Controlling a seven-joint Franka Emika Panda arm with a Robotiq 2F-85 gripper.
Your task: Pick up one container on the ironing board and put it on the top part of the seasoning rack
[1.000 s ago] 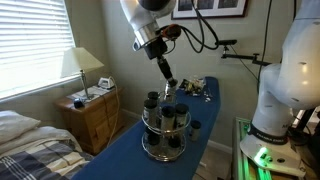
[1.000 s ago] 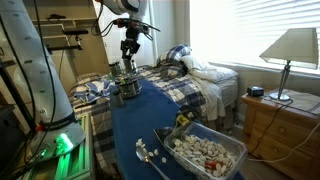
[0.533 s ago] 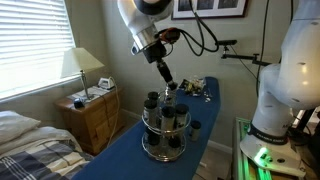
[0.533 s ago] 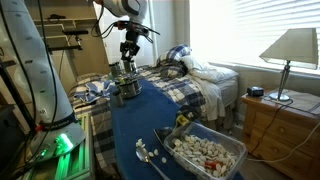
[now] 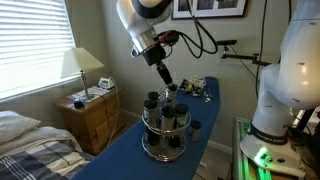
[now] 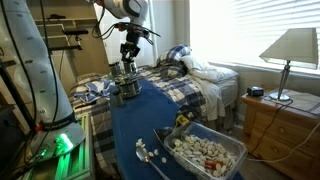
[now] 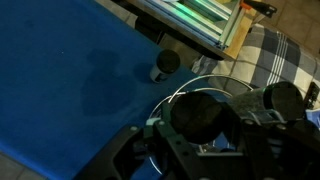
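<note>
The seasoning rack point(image 5: 165, 128), a round two-tier silver carousel with dark-lidded jars, stands on the dark blue ironing board point(image 5: 118, 152) and shows in both exterior views point(image 6: 125, 88). My gripper point(image 5: 170, 88) hangs just over the rack's top tier, also seen from the far end of the ironing board point(image 6: 128, 70). In the wrist view the gripper point(image 7: 200, 125) is shut on a dark-lidded jar point(image 7: 198, 115) above the rack's wire ring point(image 7: 185, 88). Another jar point(image 7: 165, 63) stands alone on the ironing board point(image 7: 70, 70).
A basket of pale items point(image 6: 205, 150) and a spoon lie on the board's near end. A wooden nightstand point(image 5: 92, 115) with a lamp point(image 5: 82, 63) stands beside the board. A bed point(image 6: 190, 75) lies alongside. A white robot base point(image 5: 285, 80) is close by.
The arm has shifted only very slightly above the rack; the jar stays in the gripper.
</note>
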